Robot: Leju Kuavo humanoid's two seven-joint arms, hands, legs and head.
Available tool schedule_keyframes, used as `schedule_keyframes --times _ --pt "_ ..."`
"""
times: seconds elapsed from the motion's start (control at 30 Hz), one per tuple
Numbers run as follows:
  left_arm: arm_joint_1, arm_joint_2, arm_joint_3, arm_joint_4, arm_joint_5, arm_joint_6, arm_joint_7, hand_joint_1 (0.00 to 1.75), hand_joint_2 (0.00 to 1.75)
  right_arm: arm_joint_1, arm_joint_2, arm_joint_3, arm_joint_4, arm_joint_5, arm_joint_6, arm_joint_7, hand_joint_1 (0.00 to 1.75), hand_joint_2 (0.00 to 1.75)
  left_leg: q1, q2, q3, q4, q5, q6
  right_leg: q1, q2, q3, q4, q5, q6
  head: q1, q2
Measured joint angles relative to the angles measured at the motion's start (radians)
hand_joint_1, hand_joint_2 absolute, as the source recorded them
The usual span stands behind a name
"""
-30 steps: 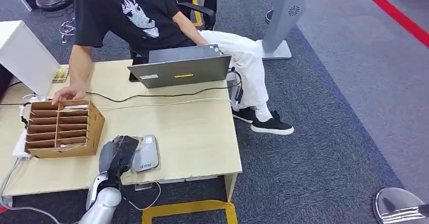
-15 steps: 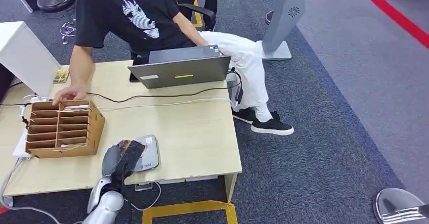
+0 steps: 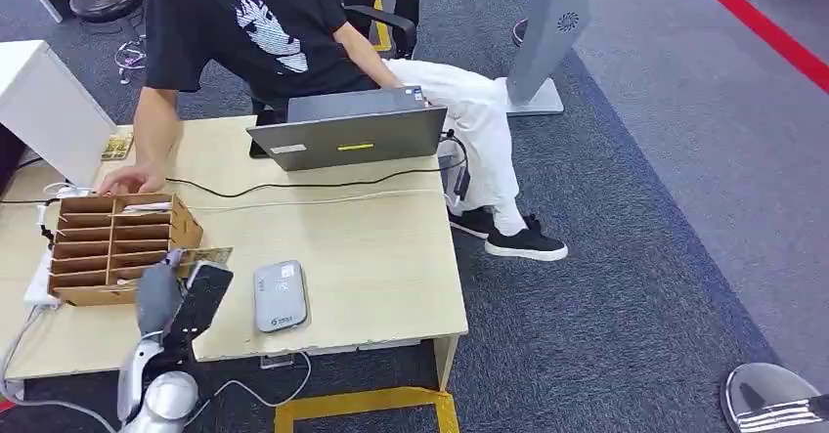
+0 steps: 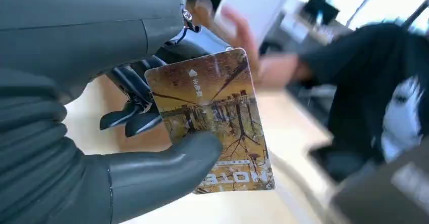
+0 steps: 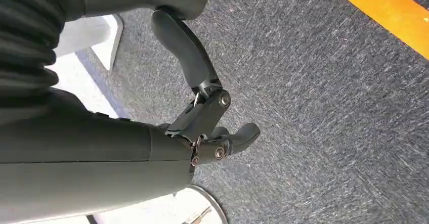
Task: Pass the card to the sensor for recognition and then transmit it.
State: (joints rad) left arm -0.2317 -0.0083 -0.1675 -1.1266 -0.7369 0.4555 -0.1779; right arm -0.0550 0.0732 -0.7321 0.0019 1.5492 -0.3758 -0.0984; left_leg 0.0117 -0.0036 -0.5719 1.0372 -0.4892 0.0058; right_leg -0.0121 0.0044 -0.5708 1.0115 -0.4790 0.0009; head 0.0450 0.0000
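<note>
My left hand (image 3: 182, 299) hovers over the front left of the desk, between the wooden card rack (image 3: 115, 246) and the grey sensor pad (image 3: 280, 296). It pinches a brown picture card (image 3: 203, 255) whose far end points away from the rack. In the left wrist view the card (image 4: 210, 110) sits between the thumb (image 4: 167, 167) and the dark fingers (image 4: 132, 117). The sensor lies flat to the right of the hand, apart from it. My right hand (image 5: 202, 114) hangs over the grey carpet with nothing in it, its fingers loosely bent and apart.
A person in a black shirt sits behind the desk (image 3: 371, 257), one hand (image 3: 127, 179) resting at the rack's far edge. A grey laptop (image 3: 352, 135) and a black cable (image 3: 293, 186) lie at the back. A white box (image 3: 44, 106) stands far left.
My left hand has swung left with the card, from above the sensor pad to beside the rack. The sensor now lies uncovered.
</note>
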Motion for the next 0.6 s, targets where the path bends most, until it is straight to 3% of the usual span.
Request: schedule_keyframes --times 0.13,0.2,0.33,0.47,0.6 --pt "-0.036 0.069 0.024 -0.142 -0.096 0.007 0.055 1.75 1.75 0.003 0.000 0.000 0.000 0.002 0.037 0.026 0.00 1.75 0.000 0.000 -0.001 0.000 0.000 0.000 0.000 0.000 -0.001 0.000 0.000 0.000 0.000 0.000" --pt "-0.049 0.105 0.029 -0.174 -0.176 0.043 0.071 1.75 1.75 0.010 0.001 0.000 0.001 0.003 0.061 0.034 0.00 1.75 0.000 0.000 0.000 0.000 0.000 0.000 0.000 0.000 -0.001 0.000 0.000 0.000 0.000 0.000" --pt "-0.090 0.184 0.046 -0.185 -0.276 0.094 0.102 1.75 1.75 0.026 0.007 0.000 0.002 0.007 0.061 0.056 0.00 1.75 0.001 0.001 0.000 0.000 0.000 0.000 0.000 0.001 -0.002 0.000 0.000 0.000 0.000 0.000" --pt "-0.125 0.238 0.065 -0.184 -0.299 0.105 0.126 1.75 1.75 0.028 0.007 0.001 0.002 0.006 0.072 0.064 0.00 1.75 0.000 0.001 -0.001 0.000 0.000 0.000 0.000 0.001 -0.001 0.000 0.000 0.000 0.000 0.000" --pt "-0.150 0.289 0.106 -0.149 -0.306 0.157 0.151 1.75 1.75 0.029 0.007 0.001 0.003 0.005 0.072 0.061 0.00 1.75 0.000 0.002 -0.001 0.000 0.000 0.000 0.000 0.002 -0.001 0.000 0.000 0.000 0.000 0.000"
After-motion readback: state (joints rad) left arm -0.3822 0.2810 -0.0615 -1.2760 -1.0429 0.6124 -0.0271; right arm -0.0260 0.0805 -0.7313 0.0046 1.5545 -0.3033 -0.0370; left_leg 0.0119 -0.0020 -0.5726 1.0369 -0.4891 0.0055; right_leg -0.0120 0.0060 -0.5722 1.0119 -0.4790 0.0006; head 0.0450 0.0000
